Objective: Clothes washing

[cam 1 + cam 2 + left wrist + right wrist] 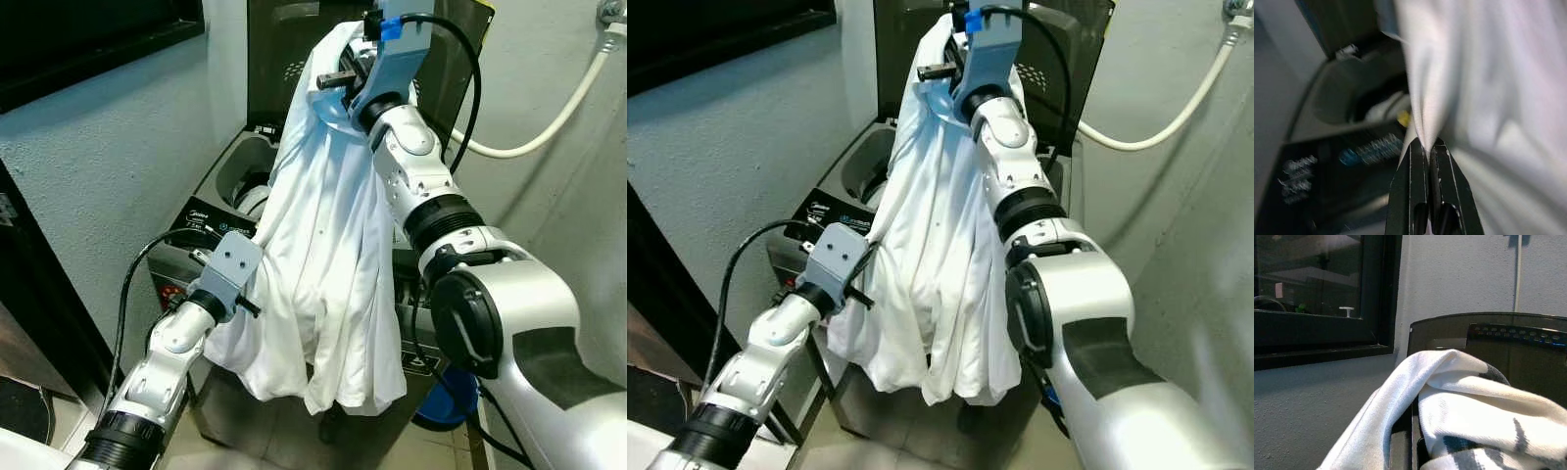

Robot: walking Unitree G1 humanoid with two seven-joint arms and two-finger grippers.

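I am holding the white garment (328, 255) up in front of the washing machine (211, 201) with both arms. The right gripper (343, 80) is raised high at the far side of the scene, just in front of the machine's upright open lid (1073, 49), and the top of the garment is draped over it. In the right wrist view the cloth is bunching over the black fingers (1403, 445), so I cannot tell how they are set. The left gripper (1427, 152) is positioned low and to the left, near the machine's control panel (191, 220). Its fingers are pressed together, pinching a fold at the garment's left edge. The garment is hanging down from the right gripper, its lower hem dangling in front of the machine's near face. The open tub (245, 171) is lying behind the cloth, to the left.
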